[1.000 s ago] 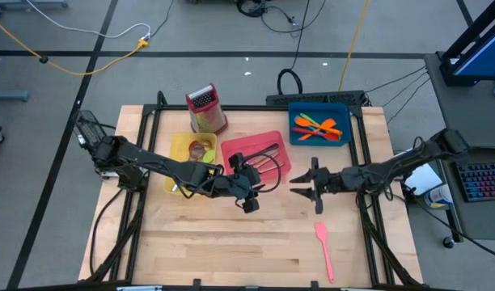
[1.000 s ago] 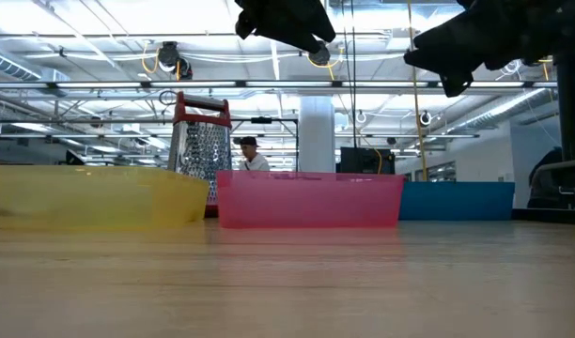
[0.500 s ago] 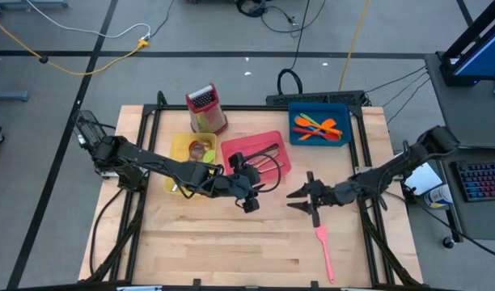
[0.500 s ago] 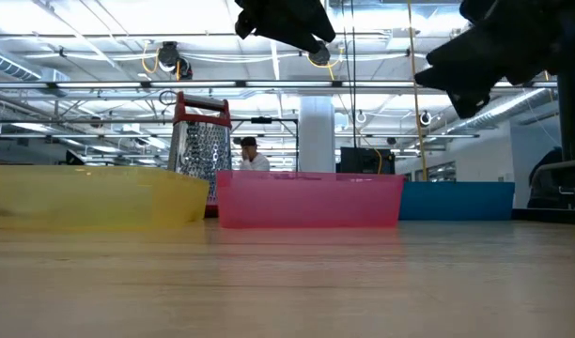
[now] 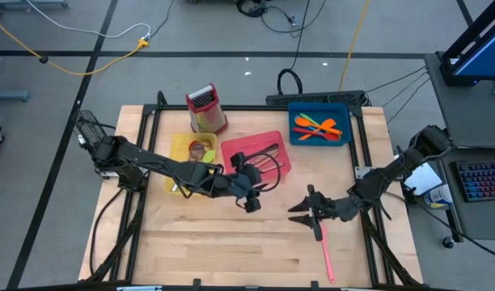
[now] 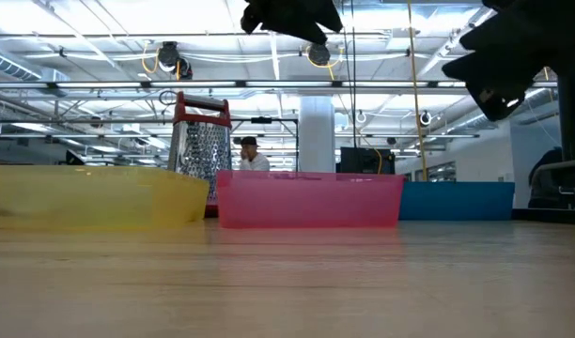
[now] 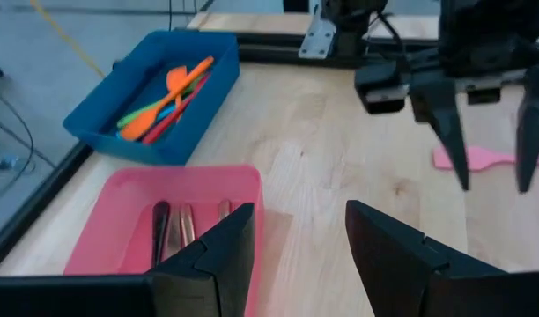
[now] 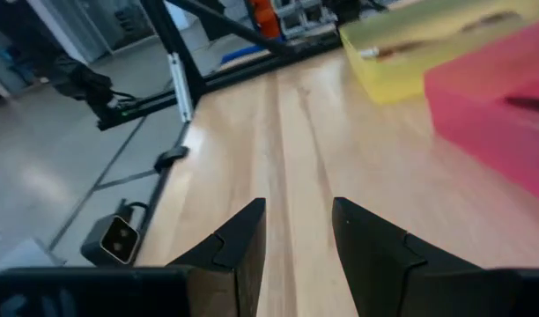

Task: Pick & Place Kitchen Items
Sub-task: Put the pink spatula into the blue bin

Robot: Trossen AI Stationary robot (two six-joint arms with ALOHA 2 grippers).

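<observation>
A pink spatula (image 5: 324, 252) lies flat on the table near the right front; it also shows in the left wrist view (image 7: 481, 159). My right gripper (image 5: 296, 213) is open and empty, hovering just left of the spatula's head (image 5: 320, 232). My left gripper (image 5: 262, 179) is open and empty above the table at the near edge of the pink tray (image 5: 231, 147). That tray holds dark and copper-coloured cutlery (image 7: 177, 224). The blue tray (image 5: 320, 104) holds orange, green and red utensils (image 5: 316, 127). The yellow tray (image 5: 176, 166) holds a round brown item and a green one.
The red-topped metal box grater (image 5: 205, 109) stands upright behind the yellow tray. The three trays line the table's far half. Bare wood stretches across the near half, left of the spatula. A person (image 6: 250, 153) shows in the room beyond the table.
My right gripper has moved toward the table's near edge, toward the pink spatula's head, staying open. The spatula and the trays have not moved.
</observation>
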